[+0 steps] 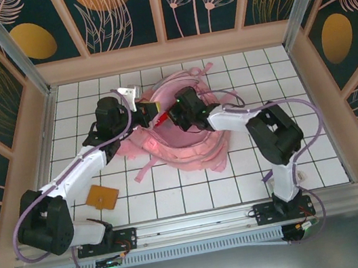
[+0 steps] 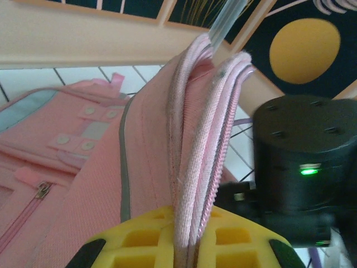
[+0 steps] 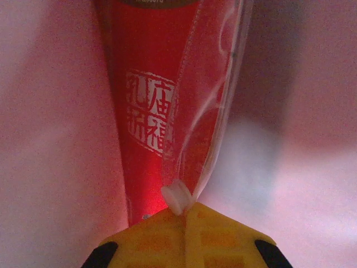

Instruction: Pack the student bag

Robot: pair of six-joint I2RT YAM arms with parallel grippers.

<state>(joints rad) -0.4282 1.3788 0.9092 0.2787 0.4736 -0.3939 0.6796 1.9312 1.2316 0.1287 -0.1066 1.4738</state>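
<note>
While the overhead camera showed the pink backpack (image 1: 195,150) lying at the middle of the tiled surface (image 1: 299,155), with both my arms meeting at its open top, the wrist cameras gave the grips up close. From the left wrist, my left end effector (image 2: 187,245) was clamped on the pink backpack's raised zipper edge (image 2: 195,139), which stood upright, and my right arm's black wrist housing (image 2: 304,167) sat just beside it. From the right wrist, my right end effector (image 3: 187,223) was closed on the clear plastic edge of a red packet (image 3: 148,100) with white characters, pink fabric all around it. Overhead, a flat brown card (image 1: 102,198) lay on the surface near my left arm, apart from the pink backpack.
</note>
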